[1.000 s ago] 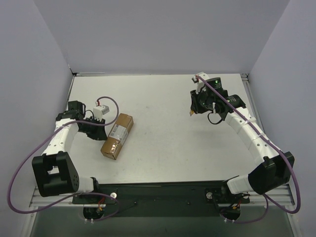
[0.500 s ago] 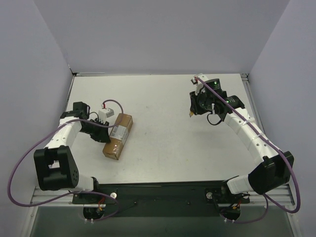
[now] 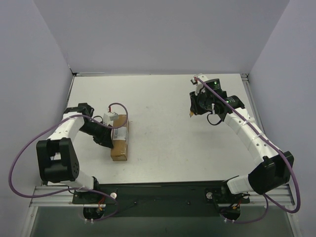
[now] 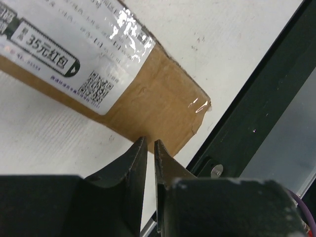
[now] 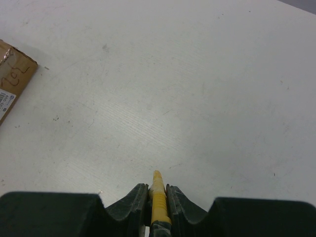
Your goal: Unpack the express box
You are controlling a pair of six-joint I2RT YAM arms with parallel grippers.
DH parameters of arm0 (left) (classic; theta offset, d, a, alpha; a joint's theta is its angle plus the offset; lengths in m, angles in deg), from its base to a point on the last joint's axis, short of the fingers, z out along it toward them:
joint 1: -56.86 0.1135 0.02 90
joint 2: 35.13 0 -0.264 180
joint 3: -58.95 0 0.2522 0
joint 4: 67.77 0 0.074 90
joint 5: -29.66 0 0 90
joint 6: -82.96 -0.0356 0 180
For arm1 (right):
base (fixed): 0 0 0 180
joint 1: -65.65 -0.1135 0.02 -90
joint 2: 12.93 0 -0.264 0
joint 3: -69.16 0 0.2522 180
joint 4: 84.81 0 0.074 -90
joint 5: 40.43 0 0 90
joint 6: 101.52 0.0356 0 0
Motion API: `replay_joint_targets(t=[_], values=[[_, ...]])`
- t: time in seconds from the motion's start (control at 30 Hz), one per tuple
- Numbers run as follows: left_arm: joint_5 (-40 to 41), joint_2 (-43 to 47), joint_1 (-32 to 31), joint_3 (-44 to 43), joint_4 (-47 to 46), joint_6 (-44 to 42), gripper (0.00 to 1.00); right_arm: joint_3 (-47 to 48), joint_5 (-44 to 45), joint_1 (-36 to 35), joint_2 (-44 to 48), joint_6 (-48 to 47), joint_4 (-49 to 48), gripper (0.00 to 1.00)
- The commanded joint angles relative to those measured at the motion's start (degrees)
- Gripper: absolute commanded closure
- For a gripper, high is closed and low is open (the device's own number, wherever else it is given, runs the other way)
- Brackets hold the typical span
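**Finding express box sealed; cutting not begun**

The table [image 3: 173, 148] carries the express box [image 3: 120, 140] at its left, about midway front to back, label and tape apparently unbroken. Left gripper [image 4: 148, 145], jaws nearly together and empty, touches the box's side. Right gripper [image 5: 157, 187], well away, clamps the yellow utility knife [image 5: 158, 198]. Judged outstanding: slitting the tape, emptying.

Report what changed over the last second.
The left gripper swept nearer and toward the middle along the box. The box turned from slanted to pointing roughly straight at the near edge. Nothing was grasped or let go. The right gripper stayed put, shut on the knife.
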Motion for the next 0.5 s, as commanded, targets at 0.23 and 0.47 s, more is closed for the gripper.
replay_joint_targets(t=[0.23, 0.47], values=[[3.1, 3.8, 5.1, -7.5, -3.3, 6.6, 0.78, -0.2, -0.7, -0.3, 1.1, -0.3, -0.7, 1.0], [2.3, -0.4, -0.6, -9.5, -13.3, 20.8, 0.77, 0.9, -0.8, -0.3, 0.2, -0.3, -0.6, 1.0]])
